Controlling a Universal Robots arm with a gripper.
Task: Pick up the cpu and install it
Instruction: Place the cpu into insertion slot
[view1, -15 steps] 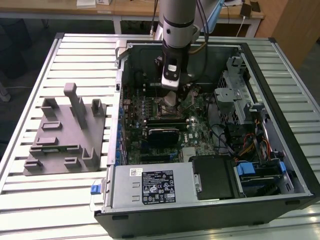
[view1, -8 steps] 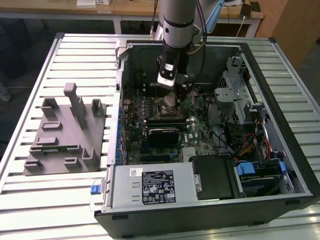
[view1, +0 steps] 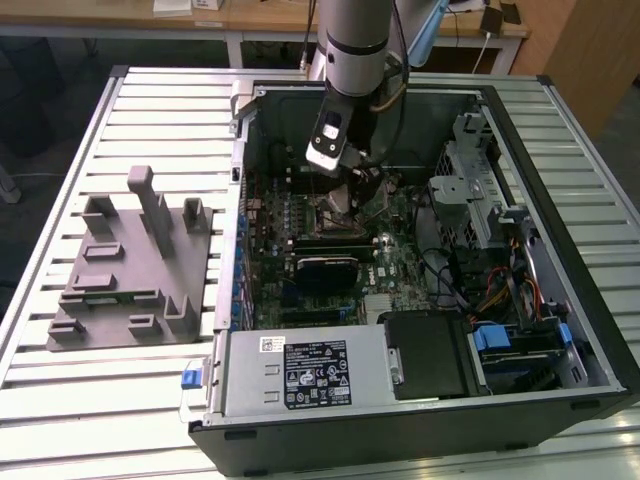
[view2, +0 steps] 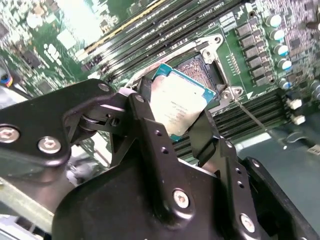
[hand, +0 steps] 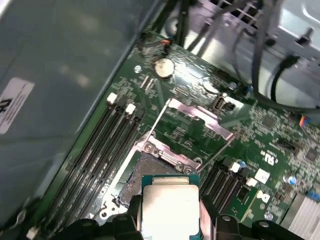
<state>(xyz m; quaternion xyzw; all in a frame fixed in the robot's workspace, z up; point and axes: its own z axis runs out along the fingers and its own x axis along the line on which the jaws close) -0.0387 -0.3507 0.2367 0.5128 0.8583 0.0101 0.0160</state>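
Pinches the cpu (view2: 180, 102) with the claw (view2: 175, 114), matte black fingers (view2: 145, 107) pressed on two opposite edges of the chip. Holds it over the open socket (view2: 204, 70), askew to the socket's frame. Flat and square, with a pale brushed-metal lid, faintly smudged, and a thin teal rim.

In the second wrist view, looks past bolted black linkage plates to the dark pin field of the socket, framed in bright stamped steel. Beside it, long ribbed black memory slots (view2: 150, 30) and a row of silver-topped cylindrical capacitors (view2: 277, 35) on the glossy green motherboard (view2: 65, 35).

In the first wrist view, meets the cpu (hand: 170, 210) lid-on between the tips of the claw (hand: 171, 222), just before the socket (hand: 134, 179). Beyond it, a shiny load plate (hand: 195, 117) folded open, thin wire levers, a round coin cell (hand: 163, 66) and a smooth grey panel (hand: 60, 60) with a white label.

In the exterior view, takes in the wider scene: a silver cylindrical arm (view1: 355, 40) reaching down into the open computer case (view1: 590, 300), the claw (view1: 345, 190) low over the board's middle. Well apart, toward the exterior view's left, a grey plastic fixture (view1: 130, 265) with upright posts on the ribbed aluminium table (view1: 60, 400).
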